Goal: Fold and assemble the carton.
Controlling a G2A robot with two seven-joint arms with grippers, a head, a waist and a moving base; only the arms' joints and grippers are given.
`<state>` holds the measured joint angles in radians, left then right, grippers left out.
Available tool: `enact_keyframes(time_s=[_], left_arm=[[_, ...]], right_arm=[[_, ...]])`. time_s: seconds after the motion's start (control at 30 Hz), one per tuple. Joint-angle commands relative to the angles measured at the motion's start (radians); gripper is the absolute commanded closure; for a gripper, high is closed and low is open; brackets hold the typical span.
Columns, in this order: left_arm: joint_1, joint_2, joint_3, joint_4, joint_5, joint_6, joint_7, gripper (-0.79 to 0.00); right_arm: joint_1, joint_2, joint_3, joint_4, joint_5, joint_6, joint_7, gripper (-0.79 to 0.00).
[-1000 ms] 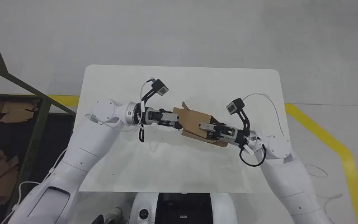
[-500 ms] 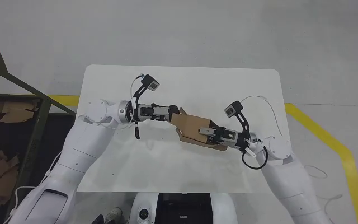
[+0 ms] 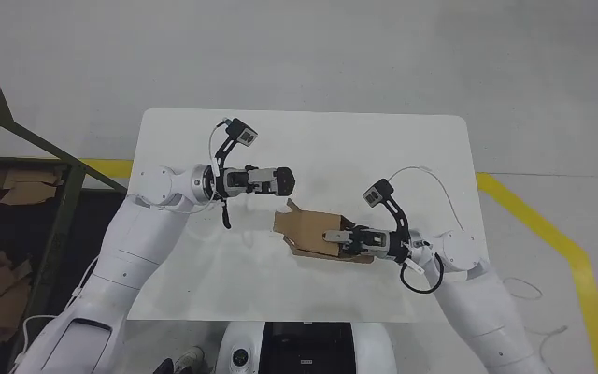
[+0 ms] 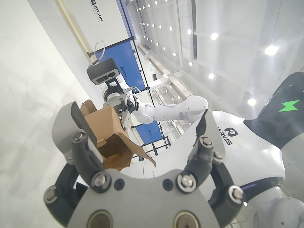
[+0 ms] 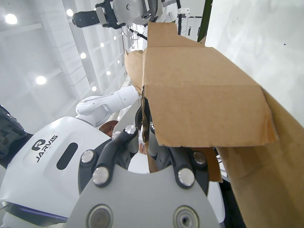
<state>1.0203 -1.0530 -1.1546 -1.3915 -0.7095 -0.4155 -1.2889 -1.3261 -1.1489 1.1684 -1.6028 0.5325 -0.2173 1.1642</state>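
A brown carton (image 3: 313, 232), partly folded with loose flaps, lies low over the middle of the white table (image 3: 187, 271). My right gripper (image 3: 342, 238) is shut on the carton's right-hand wall. In the right wrist view that wall (image 5: 201, 100) covers one finger, and my gripper (image 5: 146, 112) pinches its edge. My left gripper (image 3: 283, 178) hangs open a short way behind the carton, apart from it. In the left wrist view its two fingers (image 4: 79, 117) stand wide apart around nothing, with the carton (image 4: 111, 129) farther off and its open end facing the camera.
The table has free room on the left, at the back and at the far right. Off its left edge stands a dark frame (image 3: 56, 187) with cardboard scraps (image 3: 28, 192) on the floor. A yellow floor stripe (image 3: 528, 215) runs to the right.
My left gripper has drawn back, away from the carton's far flap. My right gripper has carried the carton leftward and toward the table's near side.
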Motion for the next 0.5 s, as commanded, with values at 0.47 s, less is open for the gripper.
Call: enact_keyframes(time_s=[0.47], left_arm=[[-0.003,-0.017,0.059,0.004,-0.018,0.025,-0.046,-0.785]], right_arm=[[0.035,-0.003,-0.014,0.05,0.012,-0.016,-0.058,0.0]])
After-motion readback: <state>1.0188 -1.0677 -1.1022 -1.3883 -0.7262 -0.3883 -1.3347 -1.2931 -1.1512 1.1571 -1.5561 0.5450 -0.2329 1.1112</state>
